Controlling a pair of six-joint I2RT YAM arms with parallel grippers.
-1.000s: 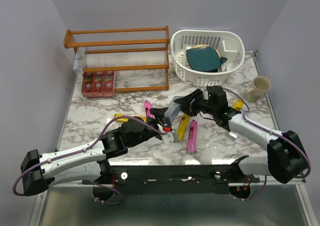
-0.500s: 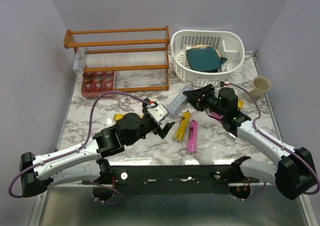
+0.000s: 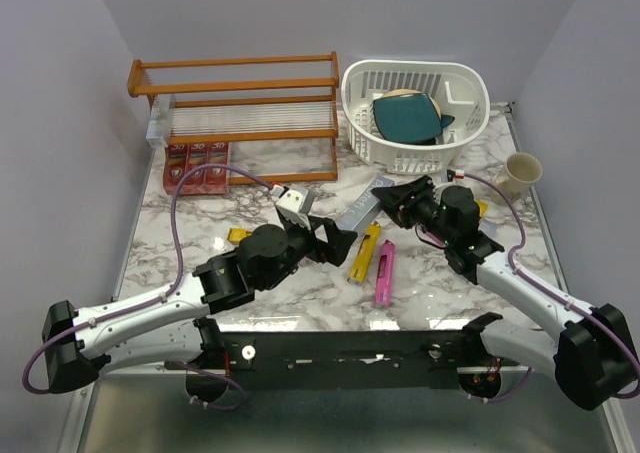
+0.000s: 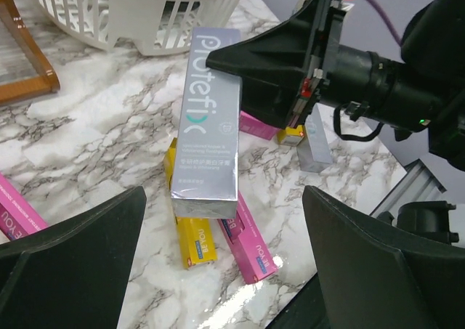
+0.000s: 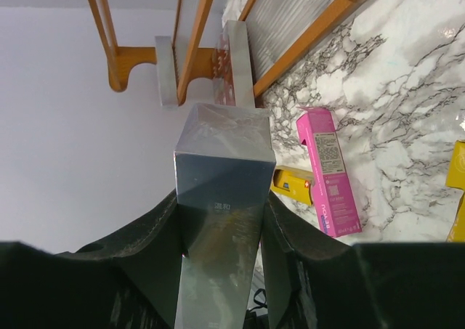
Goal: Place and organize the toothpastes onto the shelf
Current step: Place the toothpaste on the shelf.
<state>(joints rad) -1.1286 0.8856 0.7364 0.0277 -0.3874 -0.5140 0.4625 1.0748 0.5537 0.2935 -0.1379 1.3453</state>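
Note:
A silver toothpaste carton [image 3: 358, 211] hangs above the marble, and my right gripper [image 3: 388, 195] is shut on its far end. In the right wrist view the carton [image 5: 221, 198] sits clamped between both black fingers [image 5: 145, 249]. My left gripper [image 3: 328, 238] stands wide open just left of the carton's free end [image 4: 207, 126] and touches nothing. Below lie a yellow carton [image 3: 364, 253] and a pink one [image 3: 384, 273]. Three red cartons [image 3: 196, 166] stand in a row under the orange-brown shelf [image 3: 235, 85] at the back left.
A white slotted basket [image 3: 462, 83] holding a teal item stands at the back right, with a cream cup [image 3: 515, 176] beside it. Another yellow carton [image 3: 238, 235] lies behind my left arm. A pink carton [image 4: 14, 213] and a grey one [image 4: 317, 136] lie on the marble.
My left gripper has opened wider and turned beside the silver carton. The right gripper has closed on the carton and now carries it alone.

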